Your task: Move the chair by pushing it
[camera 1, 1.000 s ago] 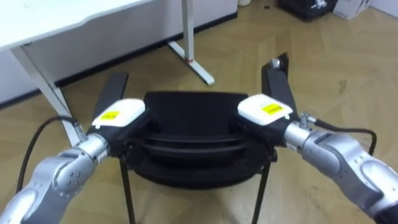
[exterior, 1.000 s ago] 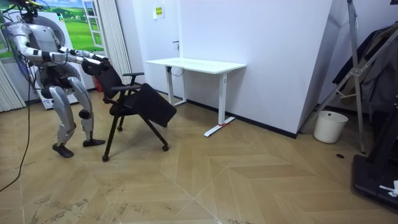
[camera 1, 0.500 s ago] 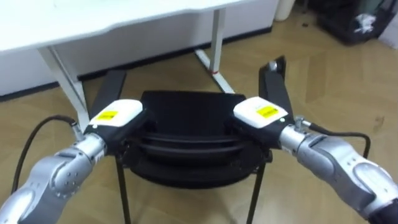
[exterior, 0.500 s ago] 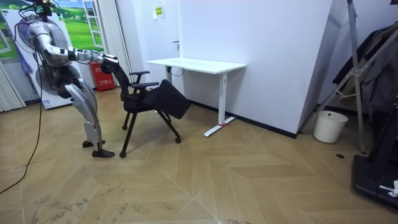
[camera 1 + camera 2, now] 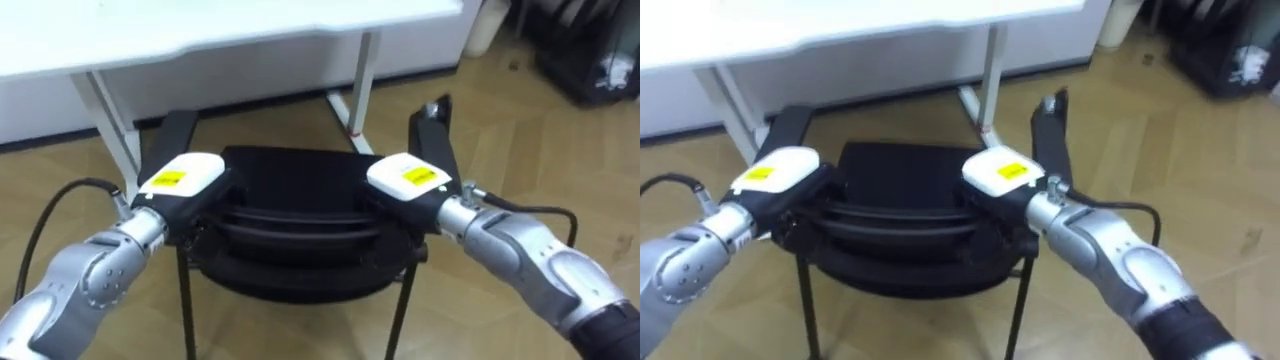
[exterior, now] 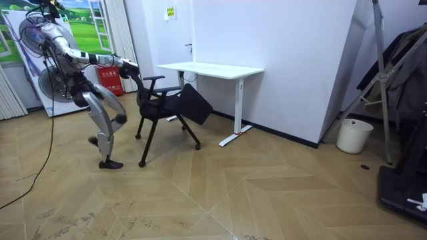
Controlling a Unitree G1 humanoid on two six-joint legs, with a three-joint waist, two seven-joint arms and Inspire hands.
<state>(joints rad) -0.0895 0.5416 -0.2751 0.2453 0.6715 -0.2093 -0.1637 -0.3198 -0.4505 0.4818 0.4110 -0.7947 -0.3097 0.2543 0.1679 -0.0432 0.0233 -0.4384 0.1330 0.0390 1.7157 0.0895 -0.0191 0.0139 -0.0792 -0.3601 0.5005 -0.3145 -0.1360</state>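
Room view: wood floor (image 6: 267, 193); white tabletop (image 6: 210, 68) by the wall, carried on a left leg (image 5: 112, 125) and a right leg (image 5: 363, 70), the right one ending in a floor bar (image 5: 338, 108). Black chair (image 6: 170, 107) between robot and tabletop, seat end toward the tabletop, near its edge and not yet under it.

Eye views: left armrest (image 5: 172, 140) inside the left leg. Right armrest (image 5: 432, 135) seemingly in line with the right leg, or outside it. Left hand (image 5: 180, 180) and right hand (image 5: 405, 180) laid on the top of the chair's back, one toward each end. Fingers hidden over the far side, so impossible to tell whether curled round the back or pressed flat.

Probable faults:
- Straight push jamming the right armrest or a chair foot against the right leg or floor bar.
- Uneven pressure from the two hands, slewing the chair.
- Push applied high, feet catching on the floor, chair tipping forward.
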